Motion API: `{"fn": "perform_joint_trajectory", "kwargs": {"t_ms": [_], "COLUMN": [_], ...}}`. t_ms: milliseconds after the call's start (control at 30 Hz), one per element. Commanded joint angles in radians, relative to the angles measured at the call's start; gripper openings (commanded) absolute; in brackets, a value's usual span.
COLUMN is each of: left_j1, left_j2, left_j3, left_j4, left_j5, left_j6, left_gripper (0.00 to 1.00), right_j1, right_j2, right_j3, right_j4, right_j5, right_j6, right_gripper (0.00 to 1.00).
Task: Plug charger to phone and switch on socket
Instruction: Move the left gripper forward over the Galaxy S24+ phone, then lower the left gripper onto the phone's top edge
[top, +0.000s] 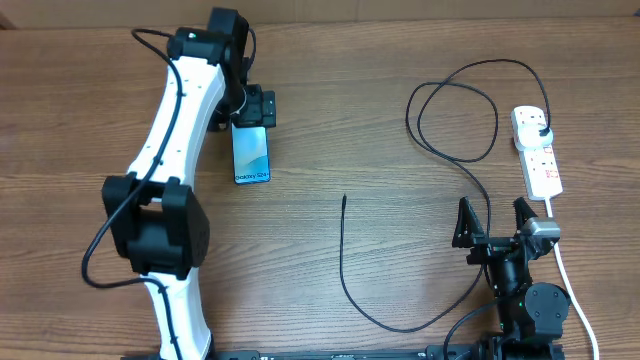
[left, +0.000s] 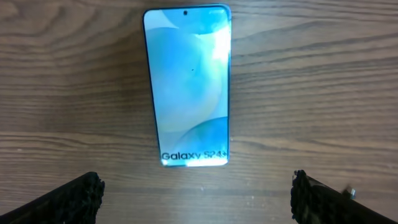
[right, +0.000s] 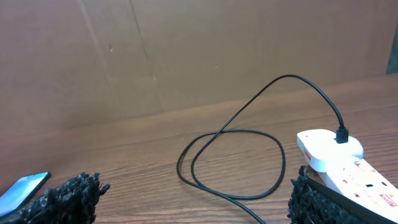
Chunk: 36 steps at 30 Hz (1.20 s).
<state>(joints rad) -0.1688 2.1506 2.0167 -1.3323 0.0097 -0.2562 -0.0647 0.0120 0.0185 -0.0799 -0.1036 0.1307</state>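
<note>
The phone (top: 251, 153) lies flat on the wooden table, its light blue screen up with "Galaxy S24" text; it fills the upper middle of the left wrist view (left: 188, 84). My left gripper (left: 198, 193) hovers open just behind the phone's text end, with bare wood between its fingers. The charger, a thin black cable (top: 443, 100), runs from a black plug in the socket (top: 537, 150), loops, then curves down to a free tip (top: 344, 198) at mid table. My right gripper (top: 495, 218) stands open near the front right, beside the cable (right: 236, 158) and the socket (right: 339, 165).
The socket's white cord (top: 568, 285) trails toward the front right edge past the right arm's base. The left arm's white body (top: 175, 150) stretches across the left side of the table. A brown wall (right: 186, 56) rises behind the table in the right wrist view.
</note>
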Motion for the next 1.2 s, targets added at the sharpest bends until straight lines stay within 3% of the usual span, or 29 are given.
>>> {"fn": "perform_joint_trajectory", "kwargs": {"t_ms": [0, 133, 200, 233, 267, 300, 333, 567, 1167], "left_j1": [0.003, 0.003, 0.003, 0.003, 0.003, 0.003, 0.003, 0.003, 0.001], "left_j2": [0.026, 0.026, 0.026, 0.026, 0.026, 0.026, 0.026, 0.031, 0.055], "left_j3": [0.023, 0.023, 0.023, 0.023, 0.023, 0.023, 0.023, 0.022, -0.041], "left_j4": [0.017, 0.040, 0.048, 0.050, 0.050, 0.050, 0.051, 0.057, 0.063], "left_j5": [-0.016, -0.009, -0.009, -0.009, -0.009, -0.009, -0.009, -0.011, -0.021], "left_j6": [-0.041, -0.040, -0.039, -0.040, -0.041, -0.045, -0.051, -0.119, -0.080], "left_gripper": [1.00, 1.00, 0.39, 0.24, 0.24, 0.54, 1.00, 1.00, 1.00], "right_j1": [0.004, 0.004, 0.004, 0.004, 0.004, 0.004, 0.004, 0.004, 0.004], "right_j2": [-0.009, -0.009, -0.009, -0.009, -0.009, -0.009, -0.009, -0.009, -0.009], "right_j3": [-0.011, -0.011, -0.011, -0.011, -0.011, -0.011, -0.011, -0.011, -0.011], "right_j4": [0.003, 0.003, 0.003, 0.003, 0.003, 0.003, 0.003, 0.003, 0.003], "right_j5": [0.010, 0.010, 0.010, 0.010, 0.010, 0.010, 0.010, 0.010, 0.010], "right_j6": [-0.004, -0.004, -0.004, -0.004, -0.004, -0.004, -0.004, -0.004, -0.004], "right_gripper": [1.00, 1.00, 1.00, 1.00, 1.00, 1.00, 1.00, 1.00, 1.00]}}
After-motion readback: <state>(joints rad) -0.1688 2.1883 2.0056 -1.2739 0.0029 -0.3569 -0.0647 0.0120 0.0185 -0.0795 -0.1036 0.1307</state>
